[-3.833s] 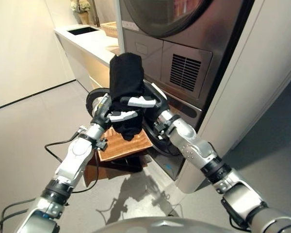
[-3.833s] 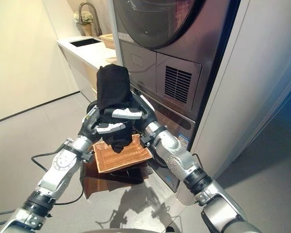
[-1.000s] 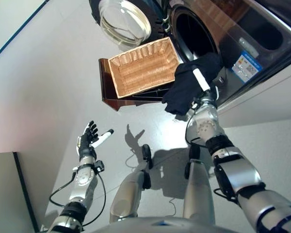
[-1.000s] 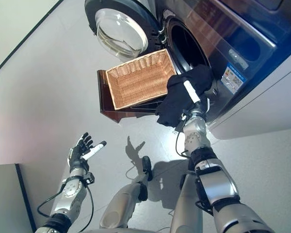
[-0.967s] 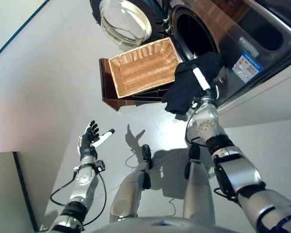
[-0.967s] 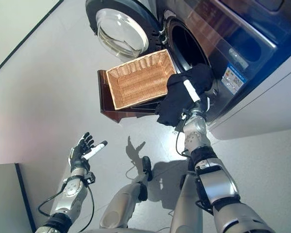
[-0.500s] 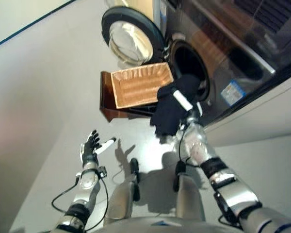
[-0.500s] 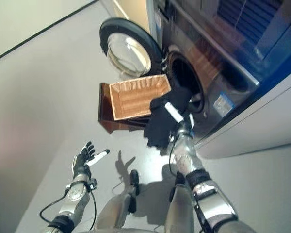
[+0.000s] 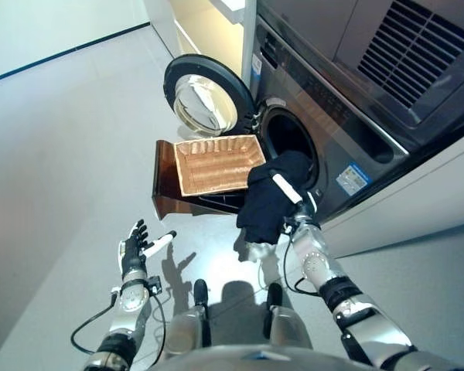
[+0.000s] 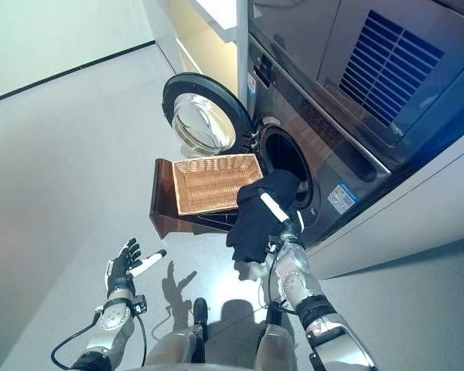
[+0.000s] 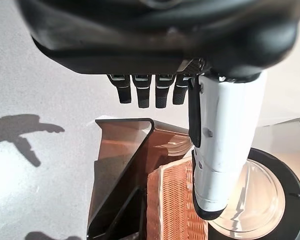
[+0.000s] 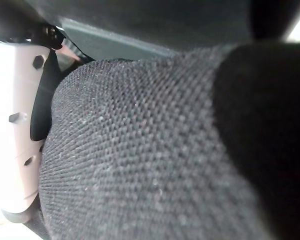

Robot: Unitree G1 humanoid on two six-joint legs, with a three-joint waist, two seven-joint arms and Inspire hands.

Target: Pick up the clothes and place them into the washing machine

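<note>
A black garment hangs bunched from my right hand, whose white-covered thumb lies across the cloth; the fingers are buried in it. The bundle is just in front of and below the washing machine's round drum opening, outside it. In the right wrist view the black knit cloth fills almost everything, beside the white thumb. My left hand is low at the left over the floor, open and holding nothing; its straight fingers and white thumb show in the left wrist view.
The machine's round glass door stands swung open to the left. A wicker basket with nothing visible inside sits on a dark wooden stand right before the opening, left of the garment. A second grey appliance with a vent grille is stacked above.
The left hand let go of the garment and dropped low to the left; only the right hand holds it, by the drum opening. The camera has tilted, so the whole view shifted.
</note>
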